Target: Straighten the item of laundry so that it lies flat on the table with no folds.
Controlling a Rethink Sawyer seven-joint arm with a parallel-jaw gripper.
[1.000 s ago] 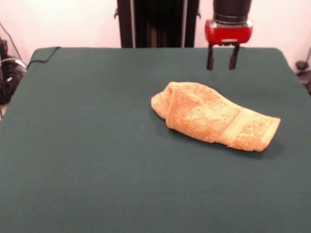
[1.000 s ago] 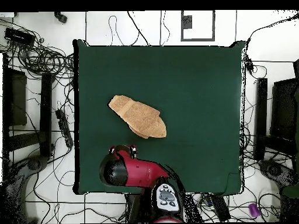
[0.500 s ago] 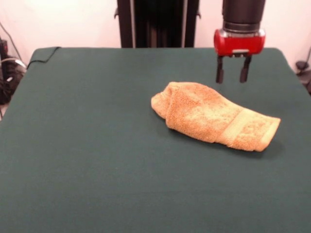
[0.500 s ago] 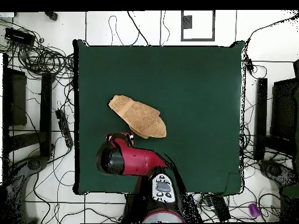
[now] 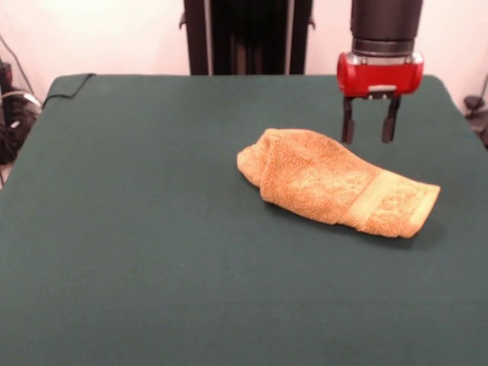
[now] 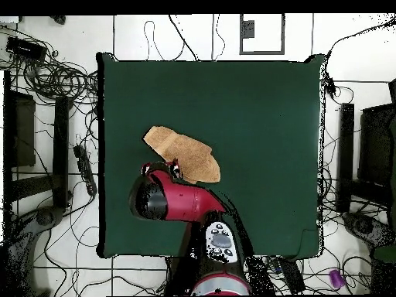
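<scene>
The golden-orange towel (image 5: 332,181) lies bunched and folded over on the green table (image 5: 137,229), right of centre in the front view, its woven band near the right end. My gripper (image 5: 370,137) hangs open and empty just above the towel's far edge, fingers pointing down. In the overhead view the towel (image 6: 186,151) lies left of centre and the red arm (image 6: 182,203) covers its near edge. No tag shows.
A dark fold of cloth (image 5: 69,84) sits at the table's far left corner in the front view. Cables and black stands (image 6: 46,116) ring the table on the floor.
My gripper has moved slightly up and towards the towel, from behind it to just above its far edge. The towel has not moved.
</scene>
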